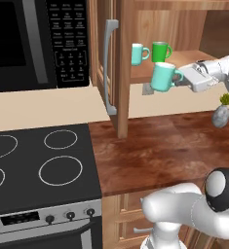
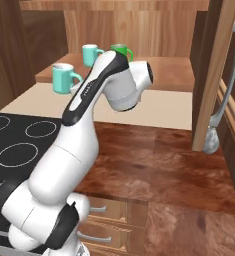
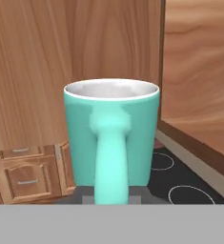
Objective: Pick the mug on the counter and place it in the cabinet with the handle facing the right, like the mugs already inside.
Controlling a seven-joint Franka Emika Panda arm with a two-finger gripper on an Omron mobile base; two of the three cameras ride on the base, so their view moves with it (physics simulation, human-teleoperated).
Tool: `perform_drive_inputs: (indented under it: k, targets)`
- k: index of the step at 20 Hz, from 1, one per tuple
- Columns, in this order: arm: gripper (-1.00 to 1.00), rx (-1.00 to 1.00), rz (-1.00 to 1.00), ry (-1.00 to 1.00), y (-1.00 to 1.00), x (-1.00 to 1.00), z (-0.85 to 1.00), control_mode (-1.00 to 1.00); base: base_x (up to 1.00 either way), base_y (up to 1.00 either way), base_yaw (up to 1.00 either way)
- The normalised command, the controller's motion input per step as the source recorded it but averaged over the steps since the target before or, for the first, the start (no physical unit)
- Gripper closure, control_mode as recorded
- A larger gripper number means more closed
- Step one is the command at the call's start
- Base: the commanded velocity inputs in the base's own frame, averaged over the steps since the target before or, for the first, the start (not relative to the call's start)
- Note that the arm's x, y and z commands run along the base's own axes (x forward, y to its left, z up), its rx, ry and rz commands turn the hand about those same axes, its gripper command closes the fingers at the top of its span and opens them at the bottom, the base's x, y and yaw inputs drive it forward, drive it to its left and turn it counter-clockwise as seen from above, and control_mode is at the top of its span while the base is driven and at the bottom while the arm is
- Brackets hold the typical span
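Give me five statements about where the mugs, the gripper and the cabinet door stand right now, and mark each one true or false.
1. The gripper is shut on the handle of the teal mug. True.
2. The teal mug rests on the counter. False: it is held up in the air at the front edge of the cabinet shelf.
3. A pale aqua mug and a bright green mug stand on the shelf. True.
4. The cabinet door is closed. False: it stands open.
5. The teal mug lies on its side. False: it is upright.
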Motion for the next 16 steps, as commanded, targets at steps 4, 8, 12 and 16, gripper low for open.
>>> perform_drive_inputs:
  k: [4,8,12,16]
  targets:
    - [1.00,-0.01,0.00,-0.05,0.00,0.18,0.46,-1.00,0.00,0.00,0.00]
    - [1.00,-0.07,0.00,-0.02,-0.05,0.17,0.31,-1.00,0.00,0.00,0.00]
    - [1.00,-0.09,0.01,0.00,-0.06,0.24,-0.06,-1.00,0.00,0.00,0.00]
    - [1.00,-0.02,0.01,-0.01,-0.03,0.10,-0.11,-1.00,0.00,0.00,0.00]
